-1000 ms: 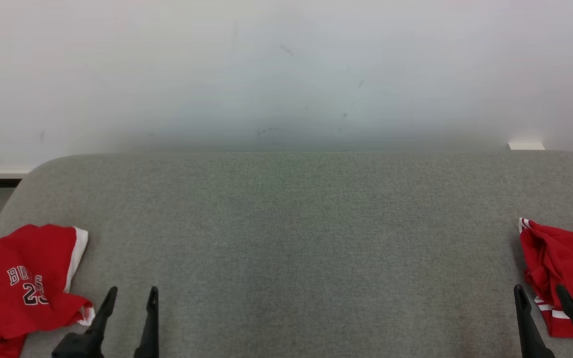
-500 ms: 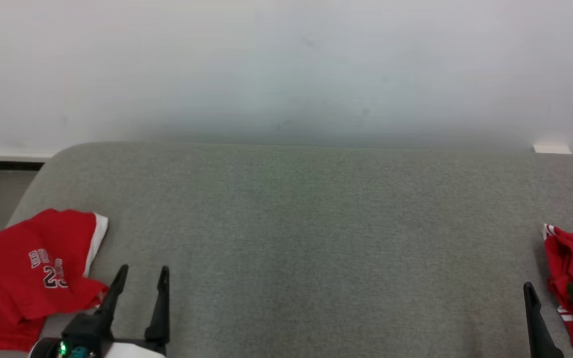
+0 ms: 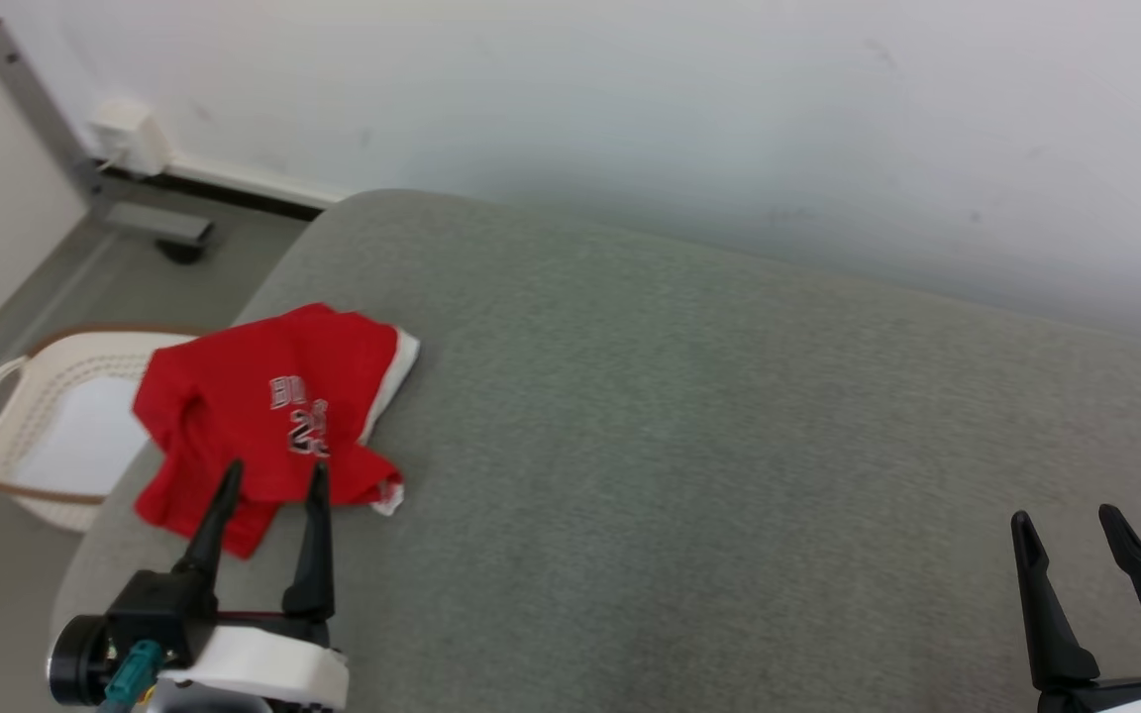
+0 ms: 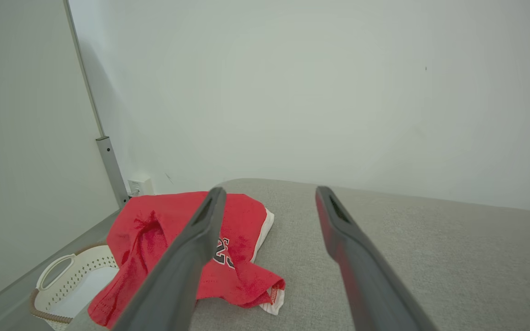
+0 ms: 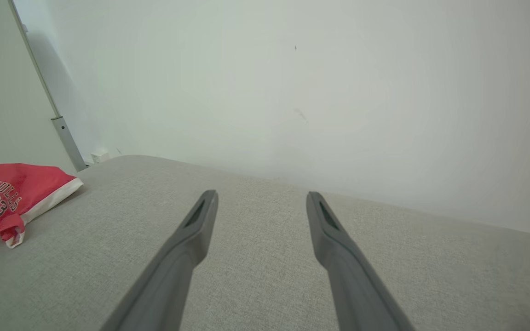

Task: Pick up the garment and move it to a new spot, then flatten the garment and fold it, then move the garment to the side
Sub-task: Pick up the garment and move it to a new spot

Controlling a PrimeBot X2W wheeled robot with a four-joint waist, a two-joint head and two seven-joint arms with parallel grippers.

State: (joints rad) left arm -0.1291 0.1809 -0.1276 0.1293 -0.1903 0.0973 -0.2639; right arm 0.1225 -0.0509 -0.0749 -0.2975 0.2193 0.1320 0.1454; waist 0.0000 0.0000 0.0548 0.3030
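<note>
Grey woven upholstery [image 3: 679,446] spreads before me under a plain white wall [image 3: 630,99]. My left pincer [image 3: 274,468] stands wide, with nothing between its two long dark fingers. Seen from the head, its tips overlap the near edge of the crumpled red basketball jersey with white trim and the number 23 [image 3: 263,396]; I cannot tell whether they touch the cloth. That jersey lies at the left end of the upholstery, close to its rounded corner. My right pincer [image 3: 1066,515] is equally wide and holds nothing, over the upholstery well apart from the jersey. Past the corner, on the floor, sits a white perforated plastic basket with a brown rim [image 3: 46,396], and behind it a grey metal post [image 3: 26,89] stands by the wall.
</note>
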